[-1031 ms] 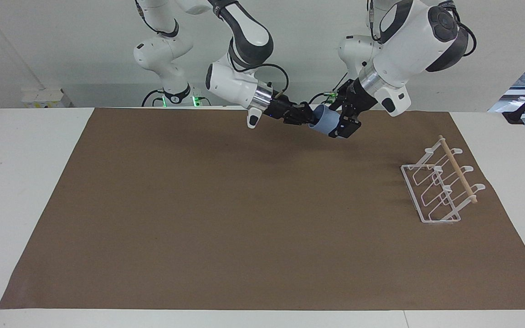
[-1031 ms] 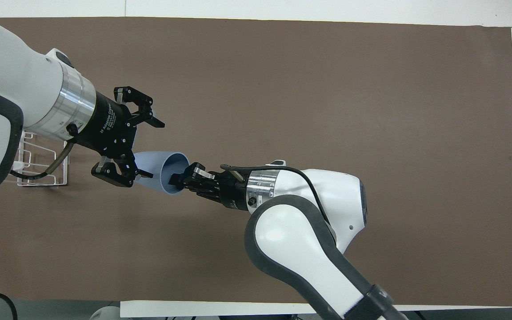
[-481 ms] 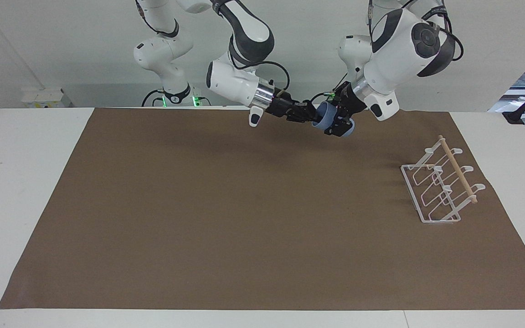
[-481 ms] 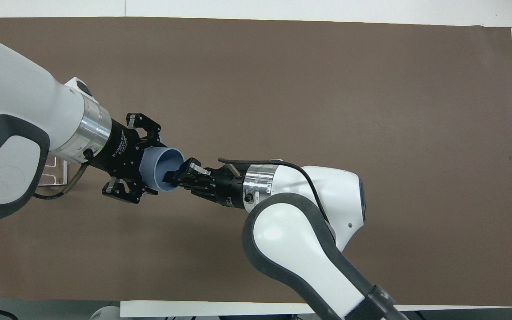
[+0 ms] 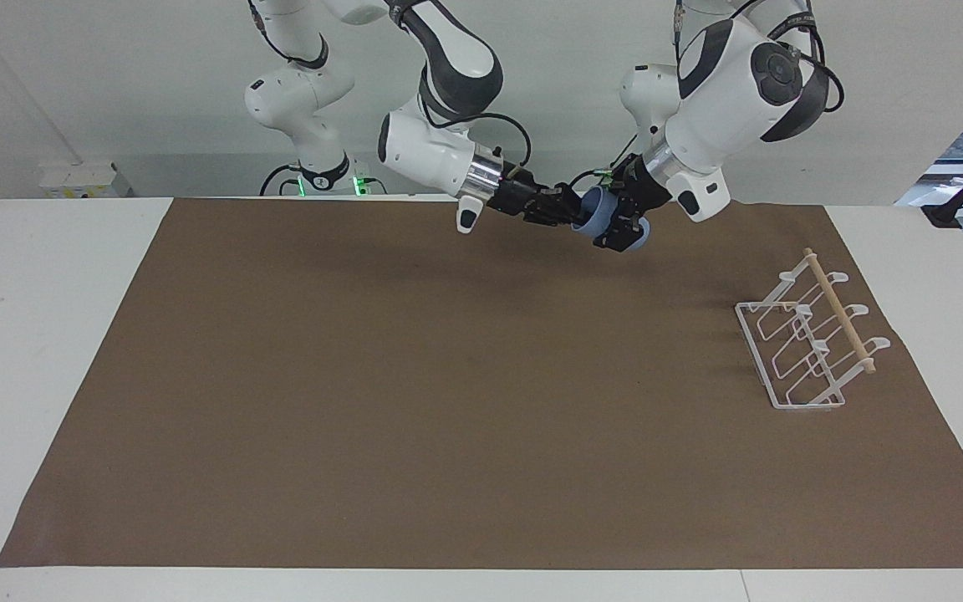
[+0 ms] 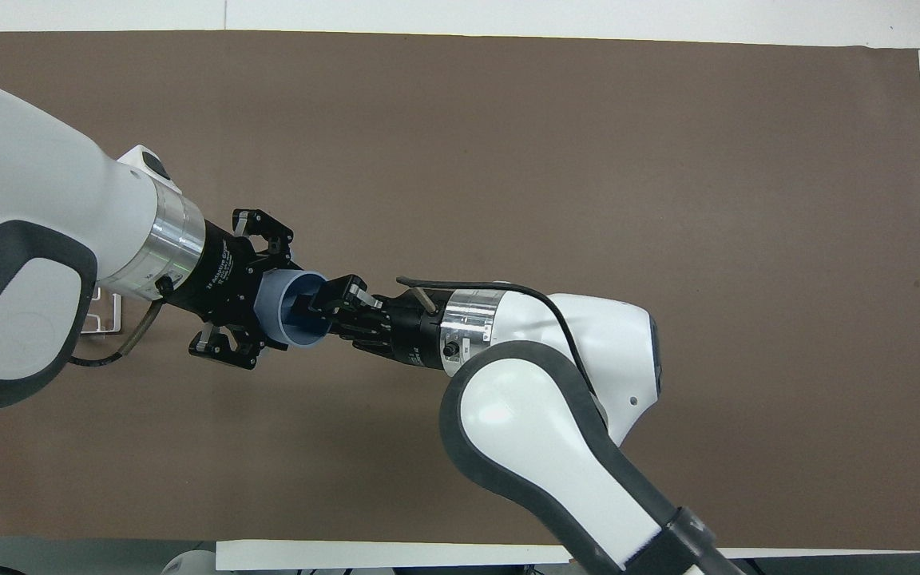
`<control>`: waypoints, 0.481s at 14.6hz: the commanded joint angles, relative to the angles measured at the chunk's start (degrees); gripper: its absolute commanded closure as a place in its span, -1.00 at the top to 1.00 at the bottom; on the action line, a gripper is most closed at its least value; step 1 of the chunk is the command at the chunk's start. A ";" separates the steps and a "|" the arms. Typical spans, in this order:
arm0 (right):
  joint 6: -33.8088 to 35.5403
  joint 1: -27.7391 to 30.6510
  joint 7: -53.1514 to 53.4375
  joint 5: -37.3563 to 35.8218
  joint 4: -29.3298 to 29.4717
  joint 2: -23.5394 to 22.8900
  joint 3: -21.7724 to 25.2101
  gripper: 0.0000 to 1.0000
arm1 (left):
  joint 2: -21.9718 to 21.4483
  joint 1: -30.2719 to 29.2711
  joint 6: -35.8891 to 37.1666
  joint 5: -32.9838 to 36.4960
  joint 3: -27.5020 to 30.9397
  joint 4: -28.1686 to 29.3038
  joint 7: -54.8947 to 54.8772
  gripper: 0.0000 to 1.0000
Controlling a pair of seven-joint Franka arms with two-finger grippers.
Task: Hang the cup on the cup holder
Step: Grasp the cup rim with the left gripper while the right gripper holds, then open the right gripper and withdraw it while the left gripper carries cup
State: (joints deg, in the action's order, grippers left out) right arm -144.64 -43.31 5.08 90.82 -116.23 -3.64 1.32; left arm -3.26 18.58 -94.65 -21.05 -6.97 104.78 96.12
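The light-blue cup (image 5: 599, 214) (image 6: 291, 310) hangs in the air on its side, over the mat, toward the left arm's end. My left gripper (image 5: 618, 226) (image 6: 267, 308) is shut on the cup's base end. My right gripper (image 5: 569, 214) (image 6: 329, 299) sits at the cup's open mouth. One of its fingers is inside the cup and the other outside the rim, and they stand slightly spread. The white wire cup holder (image 5: 807, 344) with its wooden dowel stands on the mat toward the left arm's end. In the overhead view my left arm hides all but a corner of the cup holder (image 6: 106, 323).
A brown mat (image 5: 448, 401) covers most of the white table (image 5: 47, 318). Nothing else lies on it.
The left gripper closed around the cup's base end. The right gripper's fingers have just spread at the rim. The left hand went down and the right hand rose slightly.
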 commanded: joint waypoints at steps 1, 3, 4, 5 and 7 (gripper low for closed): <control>0.67 4.44 0.02 -5.60 1.09 0.21 0.00 0.98 | -2.10 1.54 -0.01 9.92 0.73 2.18 0.47 -1.00; 6.88 11.11 0.02 -19.46 2.49 1.61 0.00 0.98 | -1.75 2.08 1.30 21.97 0.73 2.10 0.64 -1.00; 10.83 14.89 -0.07 -25.89 3.63 1.70 0.00 0.98 | -0.79 2.07 2.09 28.72 0.73 2.01 0.64 -1.00; 13.92 17.79 -0.07 -32.56 5.03 1.70 0.00 0.98 | 1.91 2.42 3.23 37.40 0.73 2.01 0.73 -1.00; 14.91 21.41 -0.07 -48.54 5.22 1.88 0.09 0.98 | 6.49 3.21 6.39 52.44 0.73 2.01 0.73 -1.00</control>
State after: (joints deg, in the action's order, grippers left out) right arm -130.59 -24.44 5.09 53.23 -111.33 -1.93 2.09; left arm -1.13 20.03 -90.76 20.35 -6.90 106.94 96.28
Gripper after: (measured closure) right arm 0.004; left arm 0.189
